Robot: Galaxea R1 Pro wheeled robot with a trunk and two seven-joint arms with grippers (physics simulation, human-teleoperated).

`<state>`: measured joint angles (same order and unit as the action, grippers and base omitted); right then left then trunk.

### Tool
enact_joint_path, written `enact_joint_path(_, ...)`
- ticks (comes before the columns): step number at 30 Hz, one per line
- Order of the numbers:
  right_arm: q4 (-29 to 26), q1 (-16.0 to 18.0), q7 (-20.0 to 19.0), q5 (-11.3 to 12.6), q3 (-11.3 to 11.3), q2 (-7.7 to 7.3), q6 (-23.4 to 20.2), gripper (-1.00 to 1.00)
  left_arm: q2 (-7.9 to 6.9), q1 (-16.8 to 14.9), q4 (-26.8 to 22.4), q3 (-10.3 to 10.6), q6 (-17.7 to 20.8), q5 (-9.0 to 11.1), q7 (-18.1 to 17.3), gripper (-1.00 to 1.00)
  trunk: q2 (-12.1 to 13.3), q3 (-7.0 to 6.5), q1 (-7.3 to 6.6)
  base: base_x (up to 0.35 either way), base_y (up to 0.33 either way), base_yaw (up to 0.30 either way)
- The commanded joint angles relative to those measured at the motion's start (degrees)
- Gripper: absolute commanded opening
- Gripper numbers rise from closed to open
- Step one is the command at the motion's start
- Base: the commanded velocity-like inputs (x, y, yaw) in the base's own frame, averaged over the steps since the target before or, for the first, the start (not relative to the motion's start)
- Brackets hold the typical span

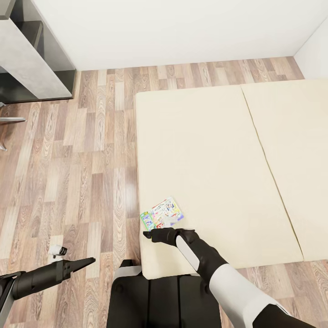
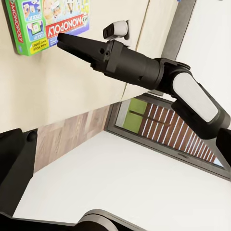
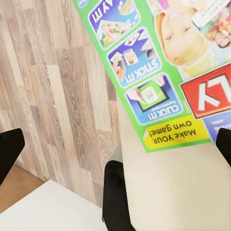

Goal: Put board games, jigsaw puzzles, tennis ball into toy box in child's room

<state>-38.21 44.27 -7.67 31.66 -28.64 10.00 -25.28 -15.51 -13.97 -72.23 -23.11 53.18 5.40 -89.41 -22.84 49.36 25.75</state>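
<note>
Right hand, its fingers spread and holding nothing, hovers just short of the flat white-and-green printed board game box lying at the near corner of the beige two-part mattress bed; next it must likely close on the box's edge.

Head looks down on bed; both wrists closely share board game.

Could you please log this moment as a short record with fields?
Place: bedroom, wood floor
Bed: beige two-part mattress
Board game: Monopoly box, flat near the mattress's corner
Right gripper: over the mattress edge, just short of the box, not touching it
Left gripper: over the floor, beside the bed
Cabinet: grey, by the wall
</note>
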Motion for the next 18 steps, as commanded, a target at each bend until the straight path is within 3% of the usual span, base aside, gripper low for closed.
enact_joint_path(1,-0.03,0.03,-0.06,0.07,-0.01,0.00,-0.19,1.00,-0.03,-0.01,-0.03,-0.01,0.61,-0.04,-0.24,1.00,-0.09,0.06,0.03,0.000,0.000,0.000)
enact_joint_path(18,-0.13,0.03,0.01,-0.02,-0.09,0.00,0.05,1.00,-0.05,-0.01,-0.02,-0.01,0.58,0.04,-0.32,1.00,-0.09,0.06,0.03,0.000,0.000,0.000)
